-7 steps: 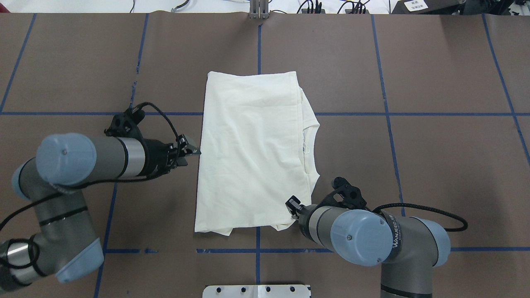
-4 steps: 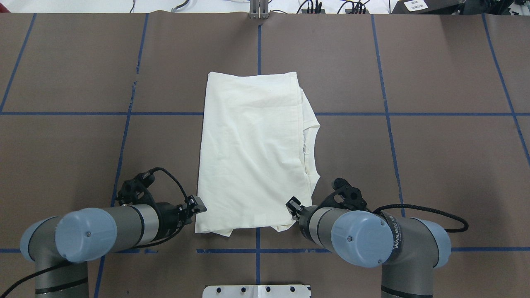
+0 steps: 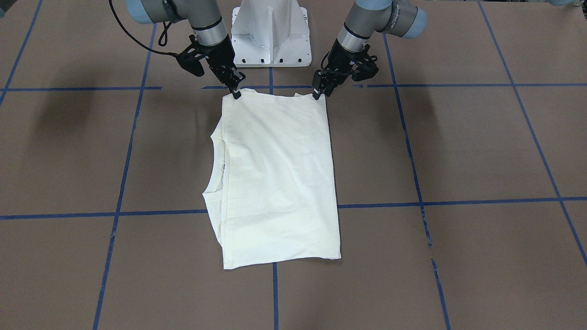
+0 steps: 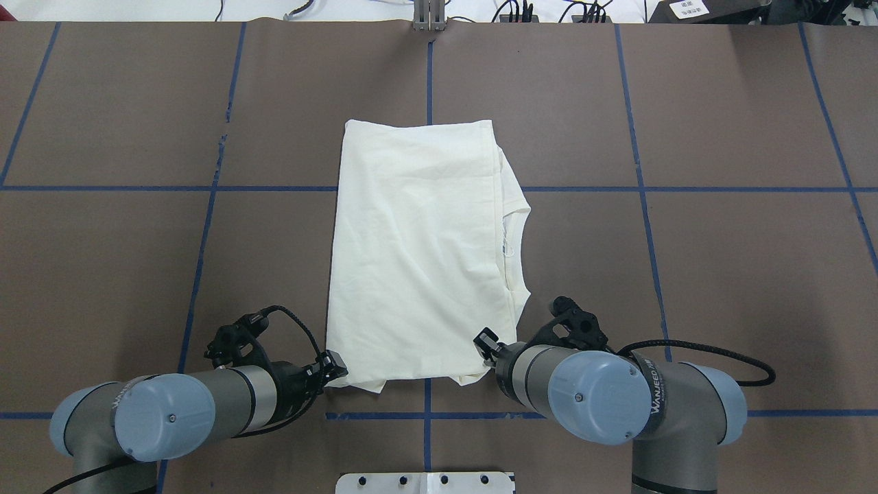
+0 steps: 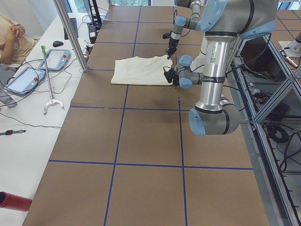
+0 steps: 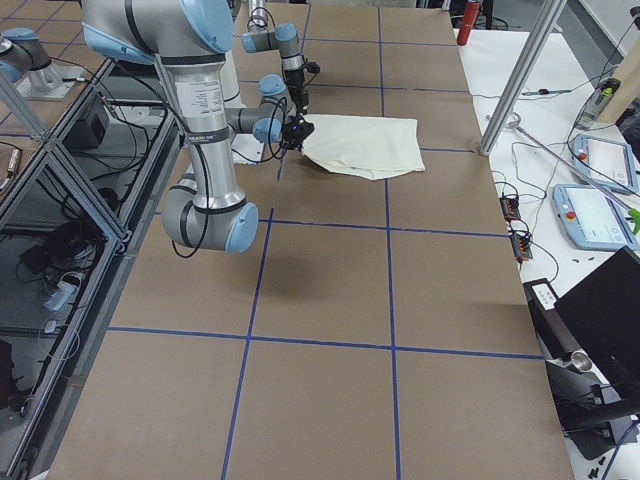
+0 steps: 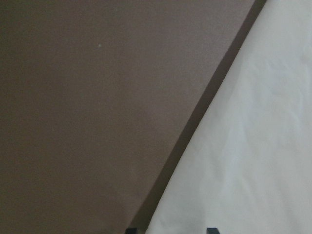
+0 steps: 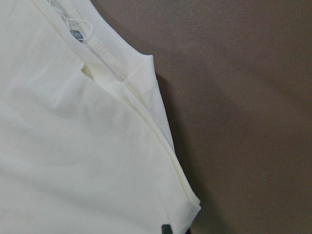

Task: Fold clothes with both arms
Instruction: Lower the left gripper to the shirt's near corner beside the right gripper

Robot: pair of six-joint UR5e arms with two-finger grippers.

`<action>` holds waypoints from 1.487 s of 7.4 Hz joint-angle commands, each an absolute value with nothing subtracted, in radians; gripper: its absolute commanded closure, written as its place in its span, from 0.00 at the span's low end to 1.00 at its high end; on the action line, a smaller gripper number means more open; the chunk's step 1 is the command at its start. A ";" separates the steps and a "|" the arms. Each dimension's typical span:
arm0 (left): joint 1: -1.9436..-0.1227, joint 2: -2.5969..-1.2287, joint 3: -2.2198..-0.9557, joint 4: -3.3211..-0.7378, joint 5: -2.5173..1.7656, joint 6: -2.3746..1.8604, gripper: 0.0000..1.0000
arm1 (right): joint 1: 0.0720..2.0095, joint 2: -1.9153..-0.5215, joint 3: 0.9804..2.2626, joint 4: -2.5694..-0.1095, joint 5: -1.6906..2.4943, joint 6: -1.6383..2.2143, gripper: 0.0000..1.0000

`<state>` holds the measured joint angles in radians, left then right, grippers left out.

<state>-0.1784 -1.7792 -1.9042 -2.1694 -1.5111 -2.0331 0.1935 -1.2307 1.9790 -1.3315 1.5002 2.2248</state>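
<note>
Left gripper (image 4: 337, 363) sits low at the near left corner of the shirt (image 4: 418, 254). In its wrist view you see two dark fingertips (image 7: 210, 230) set apart, one over the brown table (image 4: 720, 274) just beside the cloth's edge and the other over the cloth, so the jaws stand spread and nothing is pinched. Right gripper (image 4: 486, 341) is at the near right corner, tilted down from its arm. In its wrist view you find two small dark fingertips at the bottom centre, one on each side of the cloth's corner, and in the front-facing view its tip narrows to a single point on that corner. Read this as fingers drawn together on the cloth, though the contact itself is small and partly hidden. The shirt lies flat near the middle of the table, folded into a tall rectangle whose long side runs away from the robot, plain cream side up. Its near edge lies just beyond the blue tape line (image 4: 809, 414) that crosses in front of the robot. Note the neckline (image 4: 511, 247) along the robot's right edge, where lower layers jut out from under the top layer. The corner next to the left gripper lies on the table surface, while the right gripper holds its corner a little above it. The white pedestal base (image 3: 270, 32) stands between the two arms.
</note>
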 commanded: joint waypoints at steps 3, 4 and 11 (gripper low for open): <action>-0.175 -1.796 -1.884 -2.169 -1.509 -2.036 1.00 | 0.193 -1.235 1.979 -1.330 1.500 2.224 1.00; -0.175 -1.798 -1.887 -2.171 -1.509 -2.036 1.00 | 0.193 -1.235 1.979 -1.331 1.499 2.223 1.00; -0.011 -1.729 -2.254 -2.042 -1.451 -2.215 1.00 | 0.105 -1.385 2.274 -1.411 1.508 2.227 1.00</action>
<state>-0.0893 -1.7328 -2.1591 -2.1137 -1.4836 -2.1558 0.1332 -1.3307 2.1589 -1.3526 1.5037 2.2254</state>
